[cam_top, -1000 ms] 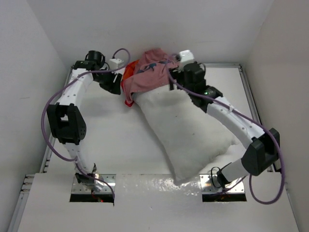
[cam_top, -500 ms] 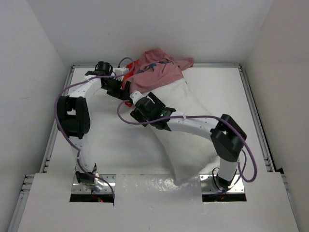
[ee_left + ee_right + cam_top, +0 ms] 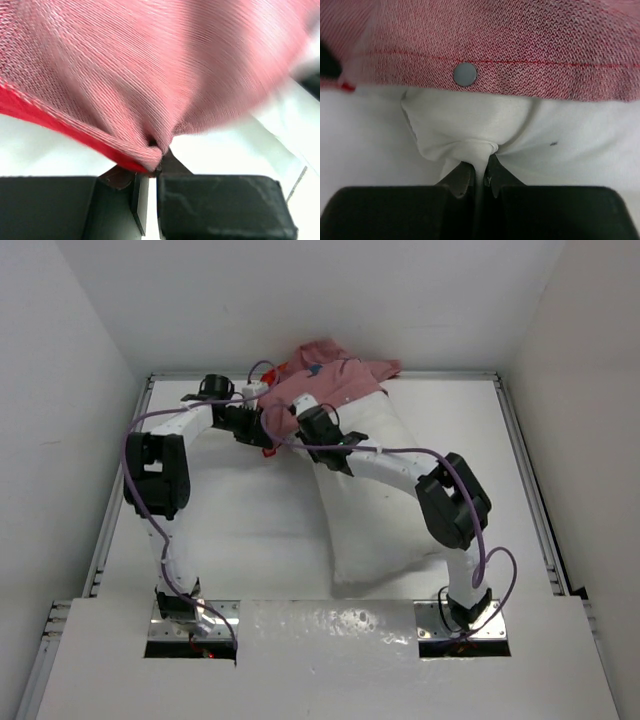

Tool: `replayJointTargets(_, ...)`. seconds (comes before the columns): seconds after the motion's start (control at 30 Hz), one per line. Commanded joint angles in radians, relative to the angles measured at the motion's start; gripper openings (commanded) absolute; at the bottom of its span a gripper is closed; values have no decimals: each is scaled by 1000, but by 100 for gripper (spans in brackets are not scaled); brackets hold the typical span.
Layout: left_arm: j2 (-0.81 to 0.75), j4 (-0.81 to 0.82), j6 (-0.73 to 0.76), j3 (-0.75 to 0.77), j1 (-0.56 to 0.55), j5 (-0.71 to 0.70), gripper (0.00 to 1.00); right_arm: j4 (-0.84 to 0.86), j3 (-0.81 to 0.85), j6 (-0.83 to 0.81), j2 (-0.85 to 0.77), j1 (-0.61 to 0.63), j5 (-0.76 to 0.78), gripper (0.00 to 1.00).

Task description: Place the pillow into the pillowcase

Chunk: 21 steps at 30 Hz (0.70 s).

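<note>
Pillow (image 3: 470, 131) in right jaws; pillowcase (image 3: 150, 65) seemingly in left.

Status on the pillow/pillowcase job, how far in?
Done: only the far end of the pillow is covered by the pillowcase; most of it lies bare. In hand: left gripper shut on the case's red edge, right gripper shut on pillow fabric just below the hem. Left: get the case down over the rest.
</note>
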Motion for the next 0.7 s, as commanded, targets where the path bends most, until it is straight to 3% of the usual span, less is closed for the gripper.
replayJointTargets(0.0,-174,-11,61,3,8,139,0,277,77,164,-51,-57,-24,0)
replayJointTargets(0.03,-177,-68,75,21,8,168,0,352,70,189,-88,-65,-24,0)
replayJointTargets(0.13,-179,-128,90,69,5,226,0,700,70,223,-113,-71,189,0)
replayJointTargets(0.17,-182,-128,84,75,-4,240,0,747,118,186,-104,-68,224,0)
replayJointTargets(0.33,-173,22,-23,138,-24,337,0,824,284,28,5,-16,254,0)
replayJointTargets(0.43,-154,112,-118,201,-24,424,0,941,187,-18,-30,36,255,0)
replayJointTargets(0.5,-150,120,-144,237,-10,387,0,992,97,-26,-104,55,243,0)
replayJointTargets(0.67,-156,64,-105,277,33,325,0,919,61,-21,-167,7,272,0)
